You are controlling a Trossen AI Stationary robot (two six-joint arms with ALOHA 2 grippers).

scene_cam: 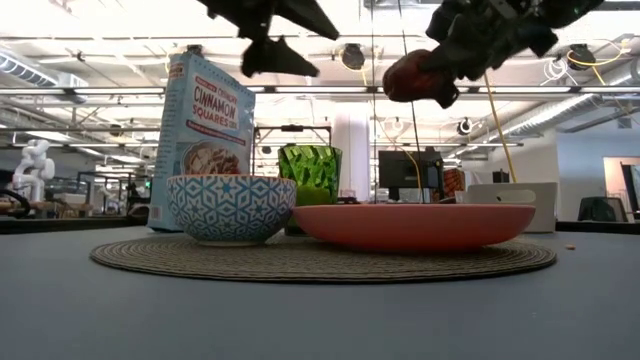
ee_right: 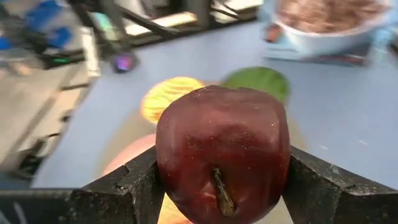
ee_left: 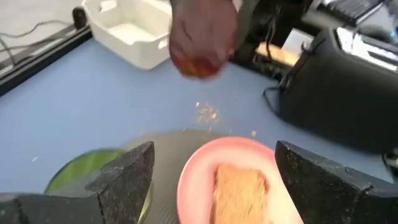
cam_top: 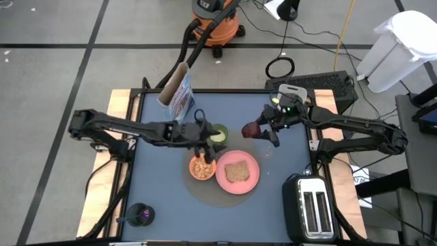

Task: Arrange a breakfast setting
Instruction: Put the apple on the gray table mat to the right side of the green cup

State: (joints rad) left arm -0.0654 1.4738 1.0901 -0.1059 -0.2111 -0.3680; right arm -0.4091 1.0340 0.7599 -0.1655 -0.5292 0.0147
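A round mat [cam_top: 205, 193] carries the pink plate [cam_top: 251, 179] with the brown toast slice [cam_top: 237, 171], the small bowl [cam_top: 202, 167] of cereal and the green cup [cam_top: 219, 134]. The cereal box [cam_top: 179, 92] stands at the far left. My right gripper [cam_top: 263, 131] is shut on the dark-red fruit [cam_top: 250, 129], high above the table to the right of the cup. My left gripper [cam_top: 205, 140] hangs open above the cup and bowl, empty; its wrist view looks down on the plate [ee_left: 205, 168] and toast [ee_left: 239, 190]. My right gripper pinches the fruit by two opposite sides [ee_right: 174, 168] between its two fingers, with the stem end [ee_right: 219, 190] facing the wrist camera. The fingers come from the table's right, slanting slightly down. The fruit [scene_cam: 410, 75] hangs clear, well above the plate's rim [scene_cam: 415, 225].
A black toaster [cam_top: 312, 205] stands at the near right corner. A dark holder with something purple in it [cam_top: 141, 216] sits at the near left. Crumbs [ee_left: 208, 113] lie on the blue table beyond the plate. A white bin [ee_left: 130, 31] stands off the table.
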